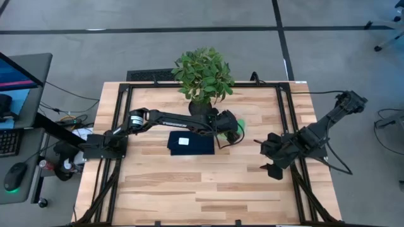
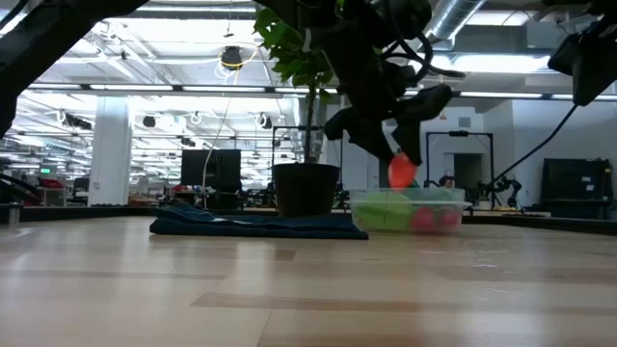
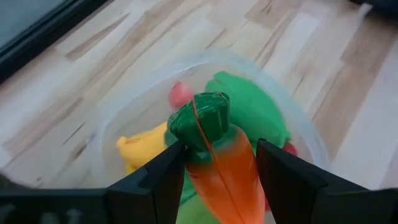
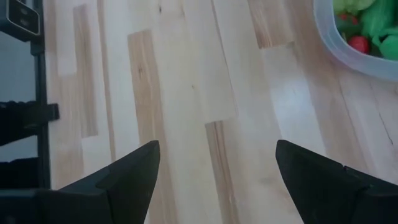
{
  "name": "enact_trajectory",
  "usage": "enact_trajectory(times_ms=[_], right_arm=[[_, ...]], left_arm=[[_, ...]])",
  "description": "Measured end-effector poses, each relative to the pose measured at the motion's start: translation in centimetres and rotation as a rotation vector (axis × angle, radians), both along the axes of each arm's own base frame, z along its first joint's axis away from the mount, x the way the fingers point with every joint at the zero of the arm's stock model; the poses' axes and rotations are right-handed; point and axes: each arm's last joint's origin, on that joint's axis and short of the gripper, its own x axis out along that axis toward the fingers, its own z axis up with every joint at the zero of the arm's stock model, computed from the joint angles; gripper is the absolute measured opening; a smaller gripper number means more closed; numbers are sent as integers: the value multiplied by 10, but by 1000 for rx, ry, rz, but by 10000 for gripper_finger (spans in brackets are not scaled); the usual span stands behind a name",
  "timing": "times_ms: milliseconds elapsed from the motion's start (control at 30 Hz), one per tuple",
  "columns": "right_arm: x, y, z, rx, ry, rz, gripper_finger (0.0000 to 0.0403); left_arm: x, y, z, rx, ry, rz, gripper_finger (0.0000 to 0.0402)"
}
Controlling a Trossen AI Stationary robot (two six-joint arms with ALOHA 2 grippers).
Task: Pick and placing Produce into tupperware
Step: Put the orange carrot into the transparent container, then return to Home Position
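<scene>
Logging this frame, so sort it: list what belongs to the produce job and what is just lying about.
Job: orange carrot held in the left gripper over the tupperware; green pieces, yellow piece, red berry inside.
Bystanders: potted plant, dark blue rectangle; right gripper, open, waiting aside.

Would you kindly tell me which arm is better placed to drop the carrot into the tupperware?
Left: its tool already grips the carrot directly above the tupperware; the right tool is open over bare table.

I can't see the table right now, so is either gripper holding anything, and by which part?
The left gripper holds the carrot by its orange body, just under the green top, above the container. The right gripper is open and empty.
</scene>
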Motion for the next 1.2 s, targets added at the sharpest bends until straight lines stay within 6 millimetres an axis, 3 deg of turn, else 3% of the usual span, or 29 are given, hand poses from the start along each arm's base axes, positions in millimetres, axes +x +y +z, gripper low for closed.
enact_trajectory(times_ms=[433, 800, 1200], right_arm=[[-6, 4, -1, -49, -8, -2, 315], [-5, 2, -1, -83, -31, -22, 315], [-5, 2, 0, -114, -57, -39, 315]], left_arm=[[1, 1, -5, 15, 15, 0, 185], [2, 1, -3, 12, 10, -10, 264], [13, -3, 69, 123, -75, -171, 281]])
